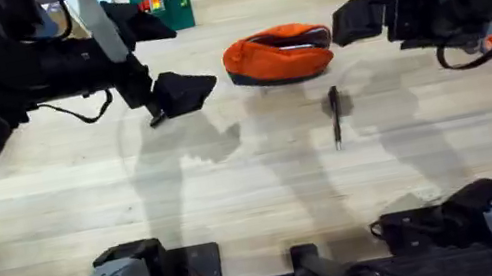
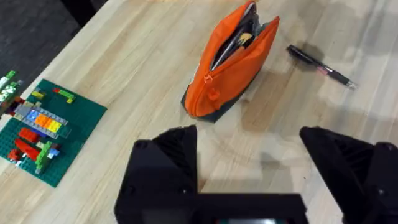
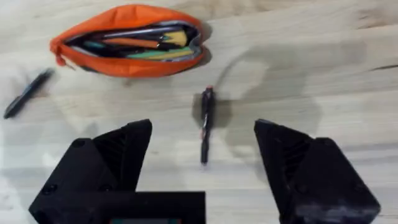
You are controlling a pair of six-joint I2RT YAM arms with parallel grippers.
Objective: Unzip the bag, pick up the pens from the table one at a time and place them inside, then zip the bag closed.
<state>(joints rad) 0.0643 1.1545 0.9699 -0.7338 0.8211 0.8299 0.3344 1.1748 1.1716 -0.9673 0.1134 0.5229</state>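
Orange fabric pencil pouch (image 1: pixel 278 55) with a dark bottom strip lies unzipped on the light plank-grained wooden table (image 1: pixel 233 181), its mouth gaping and coloured pens showing inside in the right wrist view. One slim black pen (image 1: pixel 335 117) rests just in front of the pouch's right end, on the side toward the arm bases, its long axis pointing at the pouch. The right wrist view shows a second dark pen (image 3: pixel 26 94) lying slanted off one end of the pouch. The right gripper (image 3: pixel 204 165) hovers with fingers spread wide, straddling the pen lengthwise, so it appears the nearer arm for the pick. The left gripper (image 2: pixel 249 171), likewise spread and empty, hangs left of the pouch.
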